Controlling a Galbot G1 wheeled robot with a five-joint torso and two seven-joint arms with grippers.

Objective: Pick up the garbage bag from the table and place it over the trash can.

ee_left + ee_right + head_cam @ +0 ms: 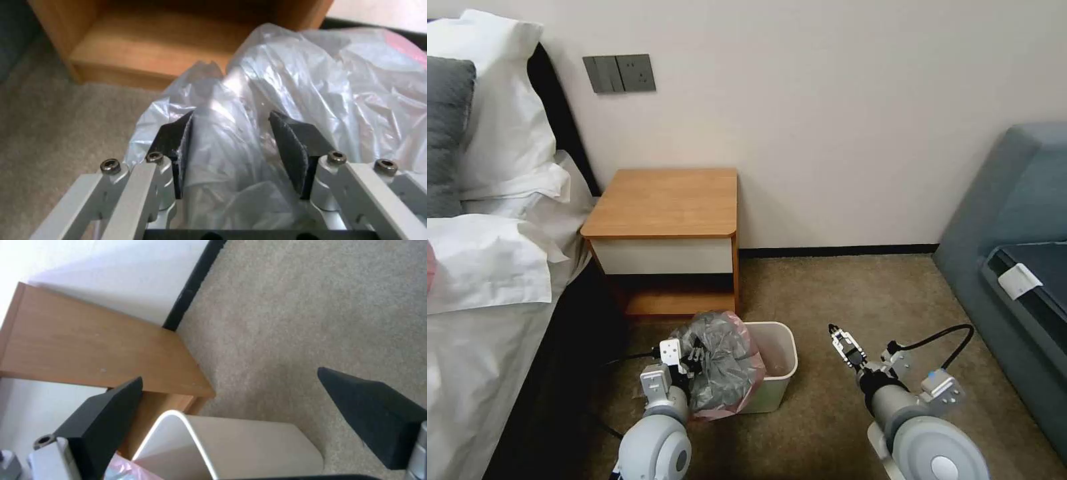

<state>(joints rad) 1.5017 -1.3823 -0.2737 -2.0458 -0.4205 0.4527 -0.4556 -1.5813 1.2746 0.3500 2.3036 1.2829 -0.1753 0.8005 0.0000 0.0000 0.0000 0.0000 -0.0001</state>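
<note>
A: Item one, far left: bed (pixel 487 280), white linen, grey pillow. No part in the task.

B: Item two: the table (pixel 667 203), orange-brown top, bare. Nothing is left on it.

A: Item three: the left gripper (pixel 688 357), low beside the trash can's left side. In the left wrist view its pads (pixel 291 150) are seen parted, with a thick fold of the garbage bag (pixel 720 363) bunched between them. Whether the film is truly pinched cannot be told.

B: Bag's condition?

A: Thin, crinkly, translucent grey; pink-red rim showing at the bottom and top right. It is bunched in a heap over the left part of the trash can (pixel 777 373), its mouth not spread. The can's right half is uncovered.

B: Item four: the right gripper (pixel 842 341), held above the carpet to the right of the can, fingers spread wide, nothing held.

A: Risks noted: the slick film may be lost from the left pads if grip is loose; the light can may be tipped or dragged when the rim is stretched; the bag may be torn on a corner.
</note>
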